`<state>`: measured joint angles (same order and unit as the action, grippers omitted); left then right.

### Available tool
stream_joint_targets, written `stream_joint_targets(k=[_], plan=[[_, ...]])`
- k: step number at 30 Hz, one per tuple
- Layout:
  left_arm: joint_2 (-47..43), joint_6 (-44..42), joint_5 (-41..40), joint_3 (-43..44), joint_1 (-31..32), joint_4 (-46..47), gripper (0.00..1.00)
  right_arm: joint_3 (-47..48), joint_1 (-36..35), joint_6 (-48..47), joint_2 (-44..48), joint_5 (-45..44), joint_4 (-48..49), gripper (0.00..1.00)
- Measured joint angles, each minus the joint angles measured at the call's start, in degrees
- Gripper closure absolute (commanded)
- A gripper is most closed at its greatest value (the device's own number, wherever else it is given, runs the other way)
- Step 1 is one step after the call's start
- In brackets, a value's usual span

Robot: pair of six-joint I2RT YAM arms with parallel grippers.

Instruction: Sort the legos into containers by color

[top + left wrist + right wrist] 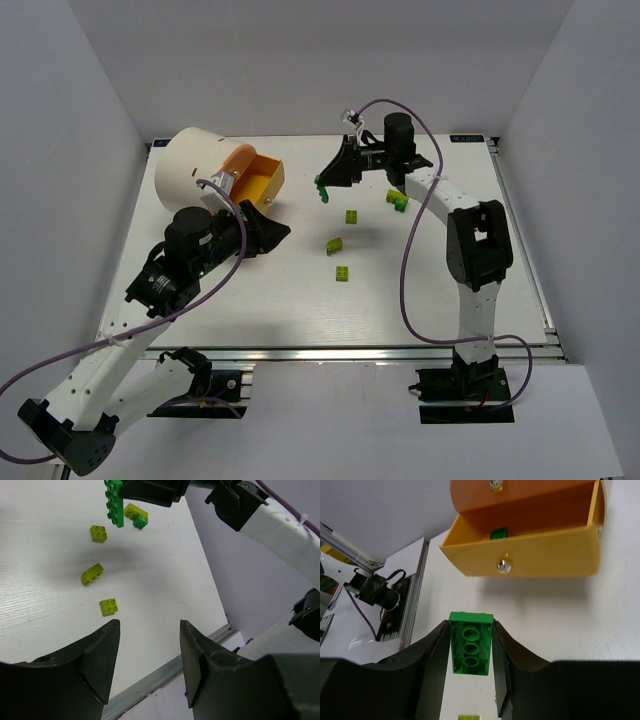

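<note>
Above the desk, right end effector clamps a green brick: likely light, rigid, slick, best pinched across its flat sides; left end effector gapes empty

Table top was white and matt, with a fine wood-like grain. The rail at 6 o'clock in the left wrist view looked like bare brushed metal. Dark green brick: smooth moulded plastic, slight gloss. Yellow-green bricks showed the same plastic sheen. Orange tray at 12 o'clock in the right wrist view was smooth satin plastic; its knob was polished metal. Drum: cream-white, matt. Left gripper fingers were black, matt, faintly rough plastic.
</note>
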<state>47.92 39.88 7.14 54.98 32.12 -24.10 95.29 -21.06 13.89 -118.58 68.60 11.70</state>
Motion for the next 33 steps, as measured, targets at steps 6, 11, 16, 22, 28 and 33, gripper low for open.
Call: stream_joint_targets(k=[6,11,16,22,28,33], plan=[[-0.15,-0.44,-2.32,3.1,0.0,-3.87,0.39,7.19,-3.67,7.8,-3.96,-3.96,12.0,1.0],[-1.05,-1.07,-5.42,8.9,0.0,-6.64,0.39,15.61,-9.31,8.94,-7.76,-13.33,15.56,1.0],[-2.86,-1.05,-8.61,13.57,0.0,-9.05,0.39,19.69,-14.93,9.53,-11.15,-22.77,19.08,1.0],[-4.09,-0.42,-10.43,14.19,0.0,-11.67,0.39,22.38,-18.84,8.55,-15.85,-31.1,20.17,0.79],[-3.61,0.07,-10.86,14.19,0.0,-12.81,0.39,22.18,-19.02,5.9,-18.08,-34.21,18.49,0.49],[-3.56,0.24,-10.32,12.57,0.0,-10.95,0.39,20.2,-17.99,3.52,-17.16,-34.71,18.34,0.4]])
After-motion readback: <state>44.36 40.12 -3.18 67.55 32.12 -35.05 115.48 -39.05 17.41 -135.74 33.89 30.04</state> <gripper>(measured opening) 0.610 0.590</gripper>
